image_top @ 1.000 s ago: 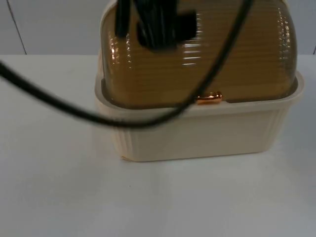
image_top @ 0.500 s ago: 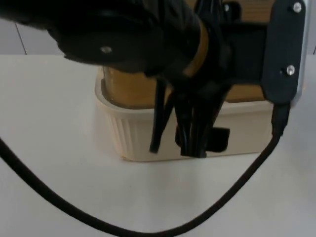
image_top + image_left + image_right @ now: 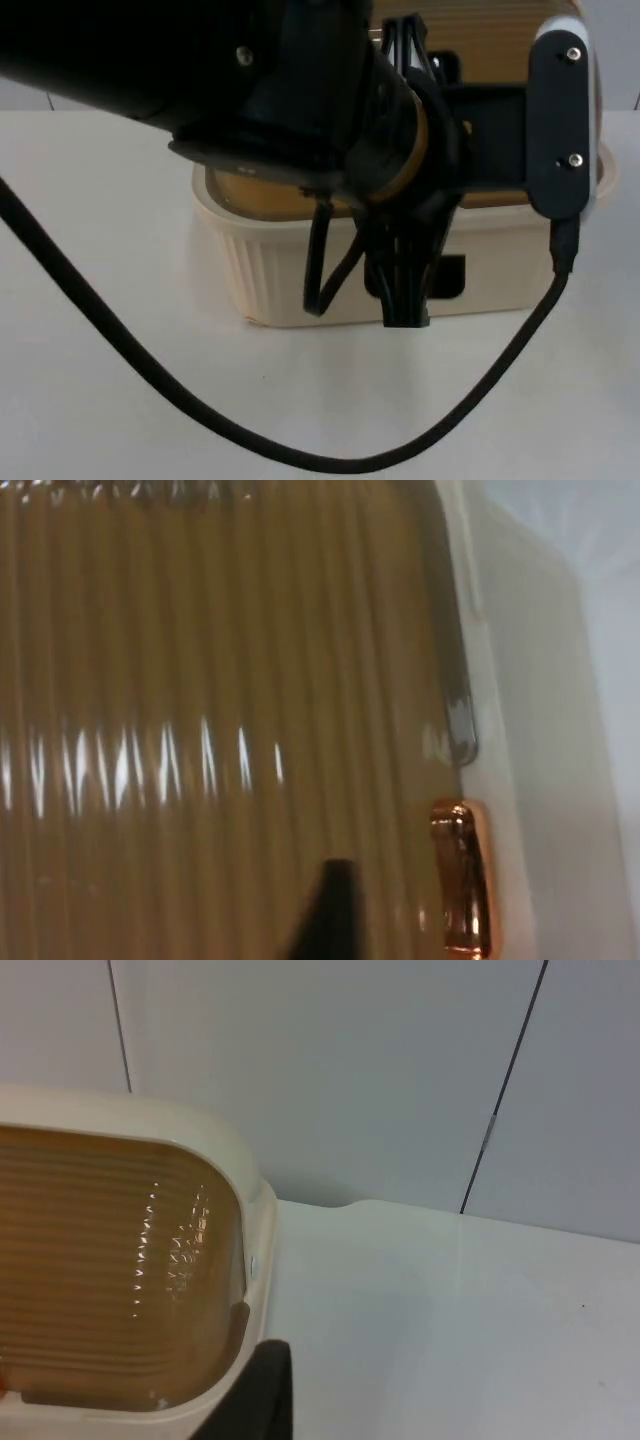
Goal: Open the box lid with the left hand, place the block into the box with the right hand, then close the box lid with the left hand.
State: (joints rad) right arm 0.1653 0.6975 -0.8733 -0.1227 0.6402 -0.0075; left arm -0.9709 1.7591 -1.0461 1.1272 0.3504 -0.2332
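I read the box (image 3: 300,270) at the table's (image 3: 110,380) far edge as unopened: its amber ribbed lid (image 3: 200,680) is down, the copper handle (image 3: 460,890) just beside my left gripper (image 3: 330,910). Whether either gripper's grip is released or clenched, I cannot tell. The right gripper (image 3: 262,1390) waits beside the box. Opening, placing and closing all remain, I judge.
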